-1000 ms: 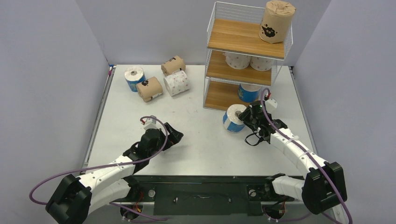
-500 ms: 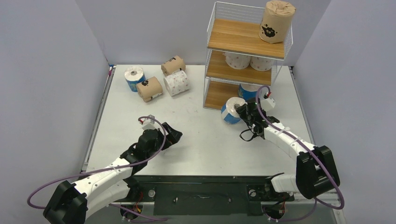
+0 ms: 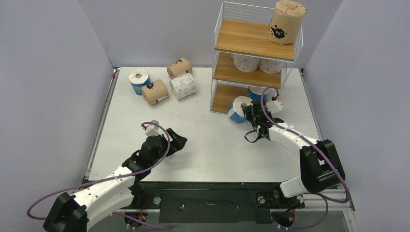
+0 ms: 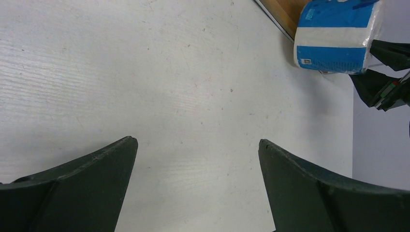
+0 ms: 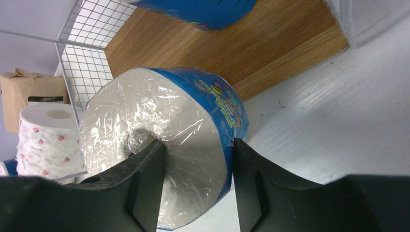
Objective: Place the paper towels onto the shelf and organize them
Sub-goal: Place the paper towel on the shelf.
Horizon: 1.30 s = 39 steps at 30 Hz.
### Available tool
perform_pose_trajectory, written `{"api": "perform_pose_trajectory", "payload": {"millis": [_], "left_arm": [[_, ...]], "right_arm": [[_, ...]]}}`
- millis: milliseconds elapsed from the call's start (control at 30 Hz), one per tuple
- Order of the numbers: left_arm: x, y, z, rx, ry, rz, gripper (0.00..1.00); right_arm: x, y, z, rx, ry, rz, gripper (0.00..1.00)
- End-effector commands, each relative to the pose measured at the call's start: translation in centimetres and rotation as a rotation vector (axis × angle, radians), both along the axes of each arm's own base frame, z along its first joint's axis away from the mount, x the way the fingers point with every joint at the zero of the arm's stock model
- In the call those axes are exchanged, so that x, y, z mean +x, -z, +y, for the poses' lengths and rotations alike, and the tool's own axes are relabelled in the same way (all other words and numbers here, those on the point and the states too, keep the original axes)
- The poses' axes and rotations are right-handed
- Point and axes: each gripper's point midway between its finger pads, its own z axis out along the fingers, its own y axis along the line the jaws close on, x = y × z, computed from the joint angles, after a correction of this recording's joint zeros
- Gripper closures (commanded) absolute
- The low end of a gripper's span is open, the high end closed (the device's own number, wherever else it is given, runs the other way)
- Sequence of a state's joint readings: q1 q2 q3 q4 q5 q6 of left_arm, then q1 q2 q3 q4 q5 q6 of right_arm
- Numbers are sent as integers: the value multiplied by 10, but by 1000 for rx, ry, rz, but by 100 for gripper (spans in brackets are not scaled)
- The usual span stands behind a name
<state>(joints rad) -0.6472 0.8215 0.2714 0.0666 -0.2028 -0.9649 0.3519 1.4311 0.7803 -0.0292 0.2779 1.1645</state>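
Observation:
My right gripper [image 3: 249, 112] [image 5: 196, 145] is shut on a blue-and-white paper towel roll [image 3: 238, 110] [image 5: 193, 140]; one finger sits at its core, the other on its outer wrap. The roll hangs just in front of the shelf [image 3: 223, 42], by its bottom board [image 5: 261, 53]. On the shelf stand a brown roll [image 3: 286, 21] on the top tier, two white rolls [image 3: 245, 62] on the middle tier and a blue roll [image 3: 257, 93] [image 5: 203, 9] at the bottom. My left gripper [image 3: 178, 141] [image 4: 197, 142] is open over bare table, holding nothing.
Several loose rolls lie at the table's far left: a blue one [image 3: 139, 79], two brown ones [image 3: 154, 92] [image 3: 179, 67] and a white dotted one [image 3: 183, 85] [image 5: 46, 135]. Grey walls close in both sides. The held roll [image 4: 333, 36] shows far right in the left wrist view.
My right arm has carried the blue-and-white roll forward and slightly left, closer to the shelf's bottom tier. The left arm has drawn back slightly, its jaws still wide.

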Motion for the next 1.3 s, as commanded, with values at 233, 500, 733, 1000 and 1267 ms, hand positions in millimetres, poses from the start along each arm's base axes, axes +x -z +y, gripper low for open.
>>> {"api": "perform_pose_trajectory", "payload": {"millis": [233,500,733,1000,1267], "left_arm": [[3,-7,3,29,-4,-39,4],[5,-9,7,38,-20,-54,3],[6,-11,8,42,-23,-62,3],[8,-13,7,47,-22,-64,3],[8,-14,8,50,-25,-67,3]], "right_arm": [[45,-51,6,76,68,-202,75],[52,-42,12,80,53,-168,68],[53,-37,19,87,16,-152,57],[51,-38,23,71,-29,-144,44],[46,-42,21,64,-38,-150,39]]}}
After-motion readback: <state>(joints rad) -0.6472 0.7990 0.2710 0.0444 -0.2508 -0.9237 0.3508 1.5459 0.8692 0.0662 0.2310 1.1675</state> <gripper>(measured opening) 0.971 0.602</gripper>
